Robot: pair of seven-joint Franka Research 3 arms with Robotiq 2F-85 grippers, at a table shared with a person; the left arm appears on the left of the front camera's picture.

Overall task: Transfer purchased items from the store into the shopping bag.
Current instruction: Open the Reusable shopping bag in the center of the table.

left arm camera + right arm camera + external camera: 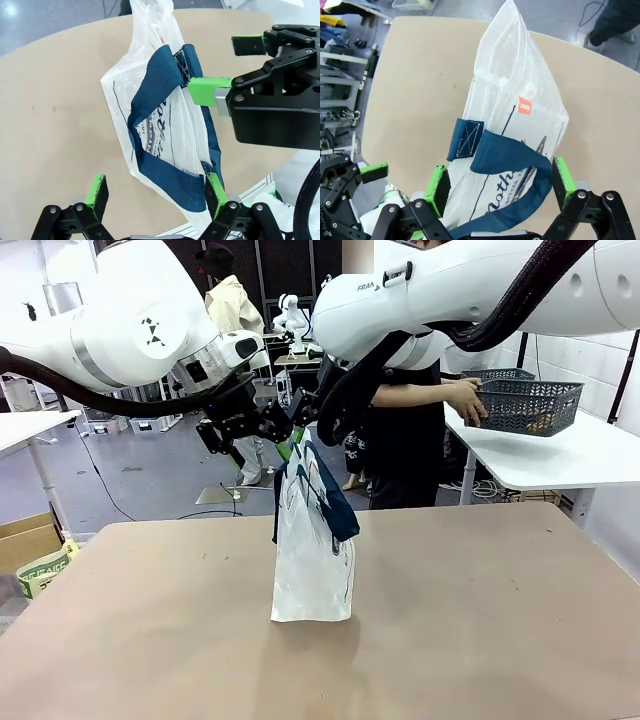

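Note:
The shopping bag (312,540) stands upright in the middle of the brown table, frosted plastic with navy straps. Both grippers hover at its top. In the left wrist view my left gripper (156,192) is open, with the bag's upper edge and a navy strap (170,182) between its pads. My right gripper (500,180) is open too and straddles the other strap (505,150). One of its pads (202,91) touches the strap loop. The store, a grey basket (530,405), rests on a white side table at the far right, held by a person's hand (465,400). The purchased items are hidden inside it.
The person stands behind the table's far right edge. A second grey basket (497,374) sits behind the first. The white side table (570,455) borders the right side. A cardboard box (25,540) lies on the floor at the left. Bare tabletop (480,620) surrounds the bag.

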